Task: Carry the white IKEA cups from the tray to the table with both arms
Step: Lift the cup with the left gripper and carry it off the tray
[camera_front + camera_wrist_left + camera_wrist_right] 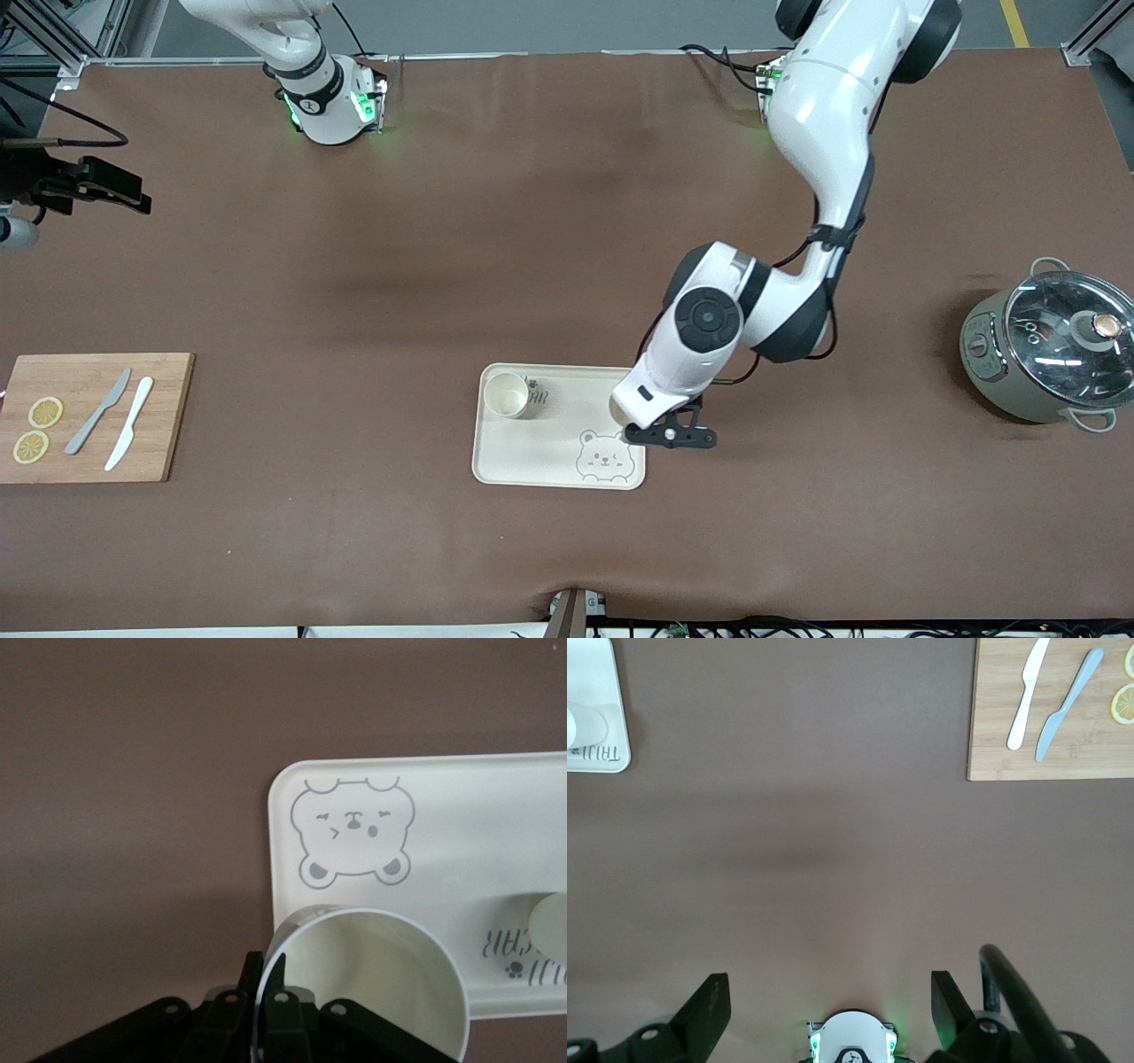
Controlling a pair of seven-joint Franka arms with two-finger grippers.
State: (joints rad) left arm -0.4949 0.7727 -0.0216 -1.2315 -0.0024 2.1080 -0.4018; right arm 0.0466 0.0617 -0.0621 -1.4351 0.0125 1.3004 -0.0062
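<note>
The left gripper (266, 992), low centre of its wrist frame, pinches one white cup's (372, 983) rim wall over the tray (496, 833). The cup looks light, rigid and slippery, so the rim is the sensible hold. The right gripper (824, 1001) waits with fingers wide, holding nothing.

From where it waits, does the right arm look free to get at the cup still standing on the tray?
Probably yes. The right claw hangs open over bare table, and nothing stands between it and the cup on the tray. The left claw, shut on the other cup, works at the tray's other end.

bamboo board (93, 416) with knives, lemon slices, lidded pot (1045, 354)
</note>
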